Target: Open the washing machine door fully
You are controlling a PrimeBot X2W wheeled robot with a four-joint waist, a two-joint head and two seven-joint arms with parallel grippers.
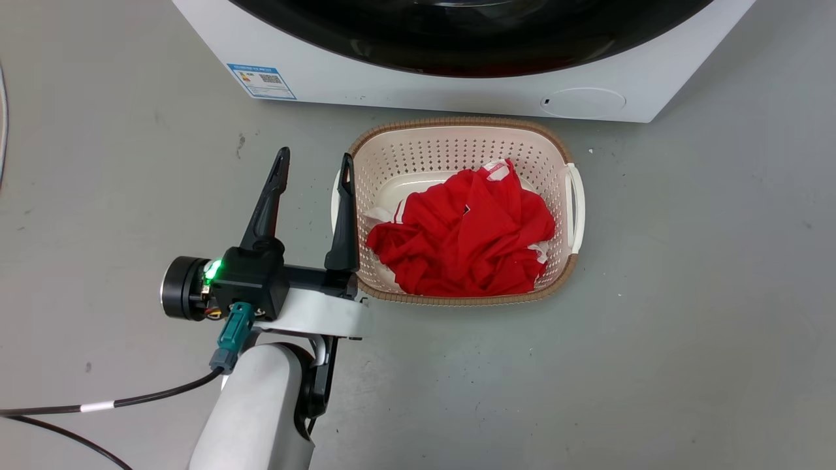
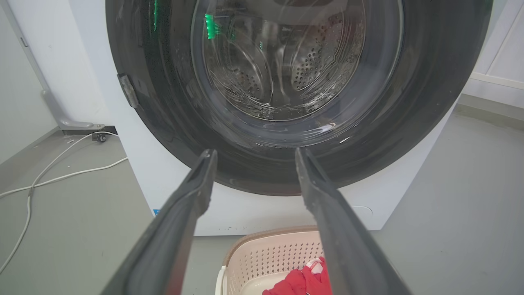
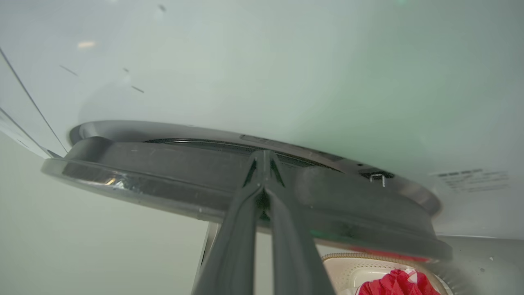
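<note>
Pressed together at the right gripper (image 3: 264, 157), tucked at the rim of the washing machine door (image 3: 163, 164), seemingly just ajar on the front of the washing machine (image 1: 392, 78). Spread wide at the left gripper (image 1: 315, 156), empty, beside the basket (image 1: 457, 122). Could have slipped off that glossy rim: hooked, not clamped.

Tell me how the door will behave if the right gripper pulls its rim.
Probably rigid: the door looks like one thick ring, so it should swing whole. Likely slippery: its rim is glossy, and the shut right gripper could slide. Its glass suggests heft.
</note>
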